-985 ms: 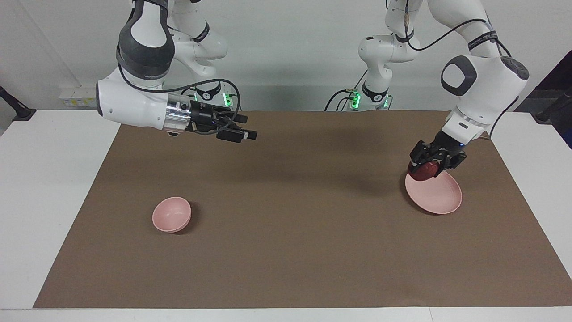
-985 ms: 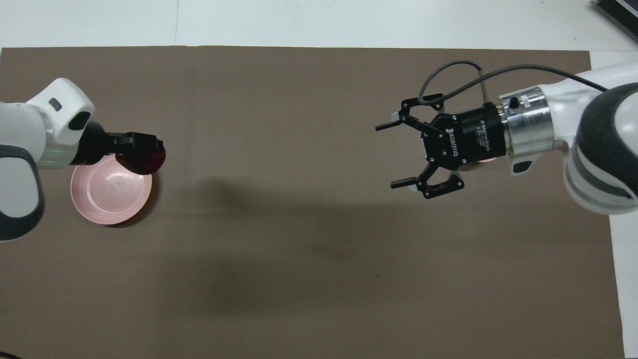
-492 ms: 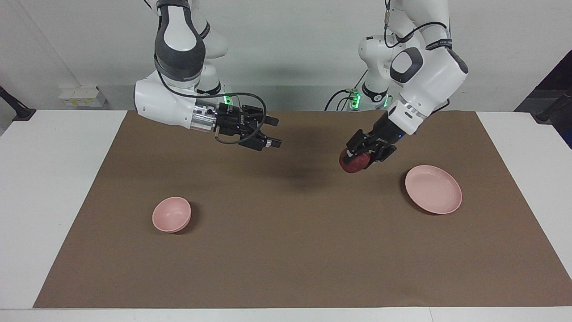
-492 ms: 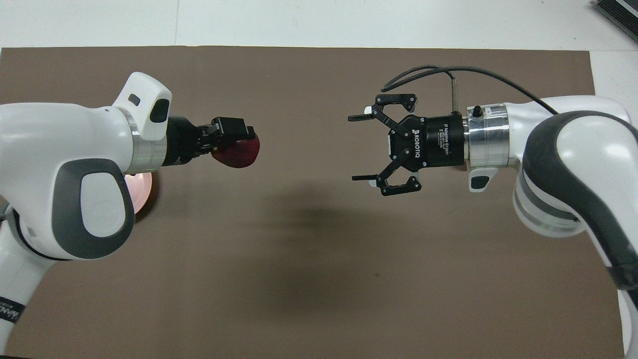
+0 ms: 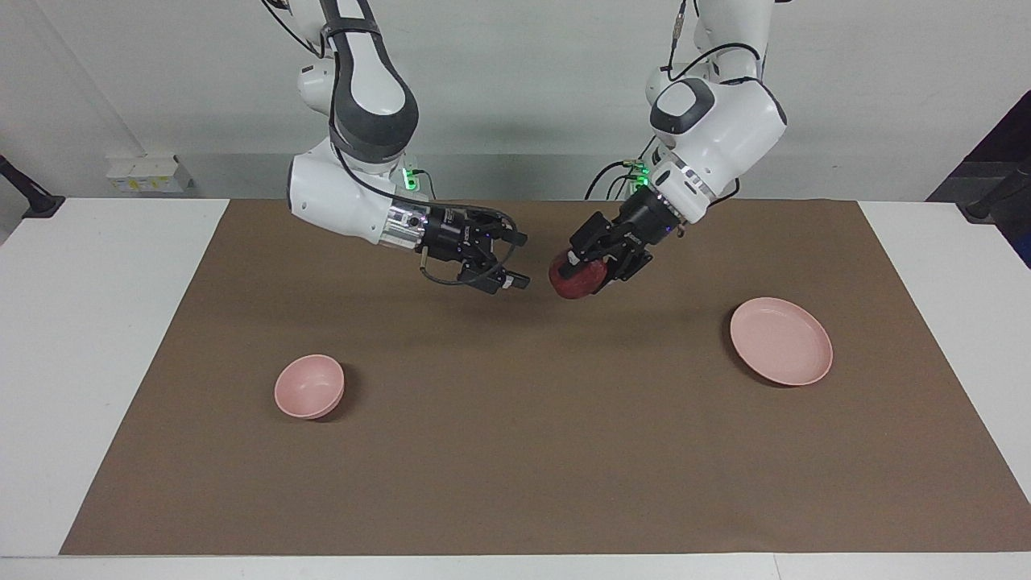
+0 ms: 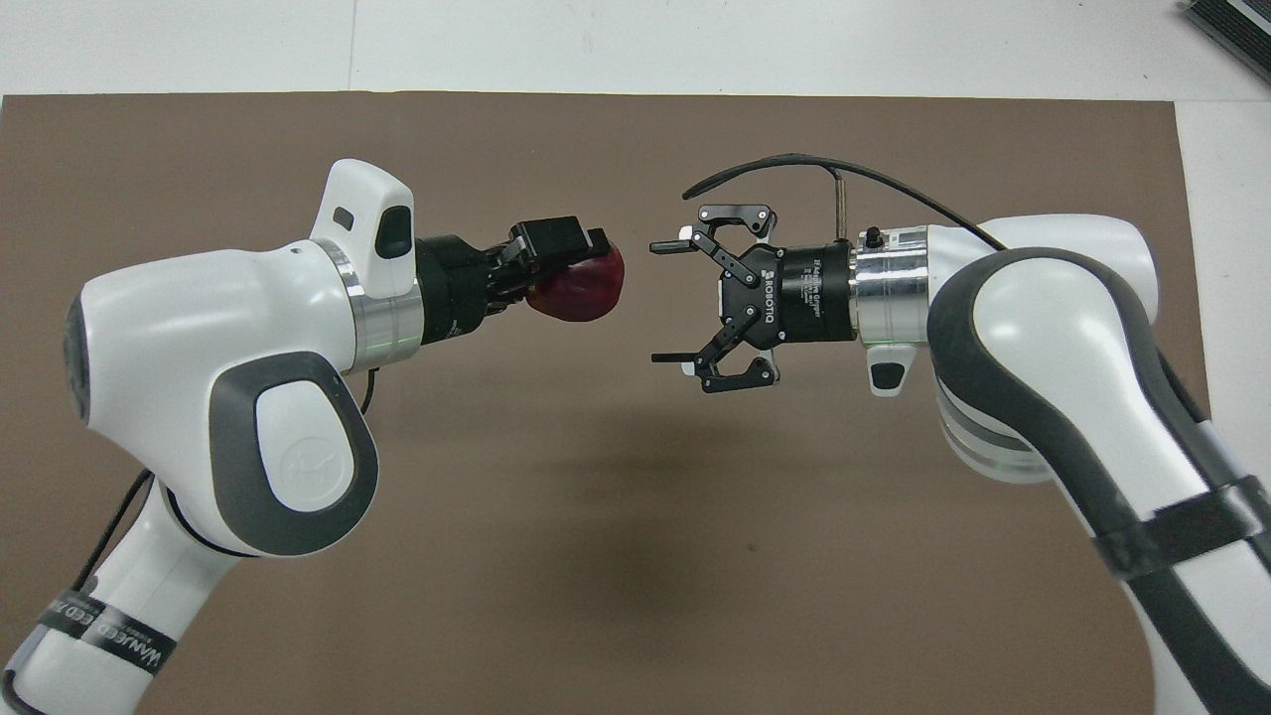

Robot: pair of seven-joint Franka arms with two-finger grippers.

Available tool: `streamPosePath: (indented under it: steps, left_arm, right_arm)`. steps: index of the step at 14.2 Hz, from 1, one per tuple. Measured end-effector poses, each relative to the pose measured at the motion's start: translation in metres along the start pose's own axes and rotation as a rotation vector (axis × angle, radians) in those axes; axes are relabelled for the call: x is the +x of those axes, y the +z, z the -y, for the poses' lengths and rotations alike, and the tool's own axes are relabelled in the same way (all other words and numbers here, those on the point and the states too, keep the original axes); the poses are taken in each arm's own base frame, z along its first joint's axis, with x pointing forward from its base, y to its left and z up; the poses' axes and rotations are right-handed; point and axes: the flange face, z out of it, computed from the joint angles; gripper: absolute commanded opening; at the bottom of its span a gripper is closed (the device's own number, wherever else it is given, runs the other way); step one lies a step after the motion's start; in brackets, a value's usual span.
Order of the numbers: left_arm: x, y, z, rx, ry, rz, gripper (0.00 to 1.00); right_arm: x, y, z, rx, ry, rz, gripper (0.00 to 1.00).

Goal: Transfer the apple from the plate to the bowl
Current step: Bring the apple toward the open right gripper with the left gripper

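My left gripper [image 5: 578, 270] is shut on the dark red apple [image 5: 573, 282] and holds it in the air over the middle of the brown mat. In the overhead view the left gripper [image 6: 576, 266] and the apple [image 6: 591, 290] show too. My right gripper [image 5: 522, 260] is open and empty, level with the apple, a short gap from it, with its fingers pointing at it; it also shows in the overhead view [image 6: 657, 301]. The pale pink plate [image 5: 780, 341] lies empty toward the left arm's end. The small pink bowl [image 5: 309, 387] stands empty toward the right arm's end. My arms hide both in the overhead view.
A brown mat [image 5: 515, 467] covers most of the white table [image 5: 97, 338]. Both arms reach in over the part of the mat near the robots and meet at its middle.
My left gripper has lifted the apple off the plate and carried it to over the mat's middle. My right gripper has moved toward it, still open.
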Motion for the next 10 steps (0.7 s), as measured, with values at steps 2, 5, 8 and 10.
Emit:
streamPosePath:
  steps: [2,5,8,10]
  left_arm:
    - [-0.006,0.004,-0.004,-0.010,-0.002,0.011,0.00]
    - [-0.017,0.010,-0.012,-0.021,0.005,0.020,0.00]
    - [-0.026,0.015,-0.019,-0.029,0.018,0.011,0.00]
    - [-0.033,0.019,-0.023,-0.032,0.026,0.021,0.00]
  right_arm:
    - [0.001,-0.001,0.000,0.001,0.000,-0.002,1.00]
    - [0.000,0.000,0.000,0.000,-0.001,-0.003,1.00]
    - [-0.001,0.002,-0.001,-0.001,-0.004,-0.004,1.00]
    - [-0.002,0.003,-0.001,-0.005,-0.005,-0.003,1.00]
